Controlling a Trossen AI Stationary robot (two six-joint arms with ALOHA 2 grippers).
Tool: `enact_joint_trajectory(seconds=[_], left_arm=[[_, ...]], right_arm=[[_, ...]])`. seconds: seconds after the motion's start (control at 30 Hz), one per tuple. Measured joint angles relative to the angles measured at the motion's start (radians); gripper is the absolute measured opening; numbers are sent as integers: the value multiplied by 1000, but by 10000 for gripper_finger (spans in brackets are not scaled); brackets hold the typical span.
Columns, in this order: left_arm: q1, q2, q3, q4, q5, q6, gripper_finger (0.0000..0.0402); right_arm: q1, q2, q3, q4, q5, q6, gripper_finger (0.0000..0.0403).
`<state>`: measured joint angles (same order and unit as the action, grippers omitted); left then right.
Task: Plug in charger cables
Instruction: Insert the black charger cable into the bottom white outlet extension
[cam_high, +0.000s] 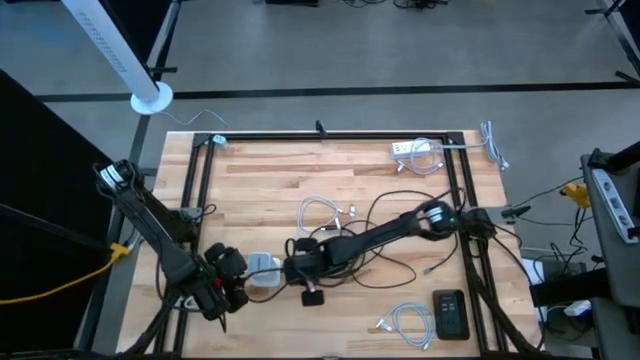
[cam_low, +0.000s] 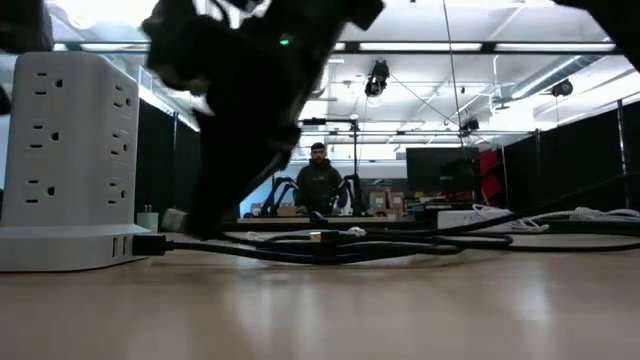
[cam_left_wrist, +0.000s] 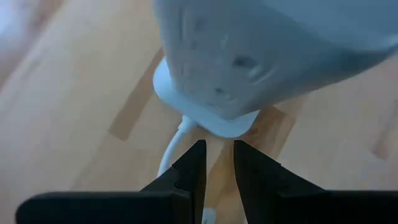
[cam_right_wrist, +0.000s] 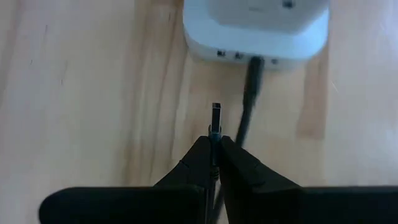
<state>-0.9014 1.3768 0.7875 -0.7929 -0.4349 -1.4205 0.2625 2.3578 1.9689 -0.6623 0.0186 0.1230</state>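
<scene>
Wooden bench (cam_high: 330, 165), cables scattered across it, one plug lined up at the white power tower (cam_right_wrist: 256, 25).

I judge one black cable (cam_right_wrist: 245, 109) already seated in the tower's base. My right gripper (cam_right_wrist: 214, 149) pinches a small plug (cam_right_wrist: 216, 119), its long axis aimed tip-first at the ports, short of them. Coiled white cables (cam_high: 322, 212) remain. My left gripper (cam_left_wrist: 217, 174), fingers slightly parted and empty, waits beside the tower.
</scene>
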Motion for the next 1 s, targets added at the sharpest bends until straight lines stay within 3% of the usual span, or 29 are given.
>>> enact_joint_trajectory(seconds=[0.2, 0.5, 0.83, 1.0], left_arm=[[-6, 1, -101, 121, 0, -1, 64], [-5, 11, -197, 327, -41, 49, 64], [-6, 12, -200, 347, -112, 74, 64], [-6, 12, -201, 348, -127, 77, 64]], right_arm=[[-8, 97, 105, -2, 0, 4, 8], [-17, 117, 119, 65, 4, 36, 8], [-24, 117, 117, 69, -2, 78, 8], [-30, 119, 120, 65, -58, 135, 8]])
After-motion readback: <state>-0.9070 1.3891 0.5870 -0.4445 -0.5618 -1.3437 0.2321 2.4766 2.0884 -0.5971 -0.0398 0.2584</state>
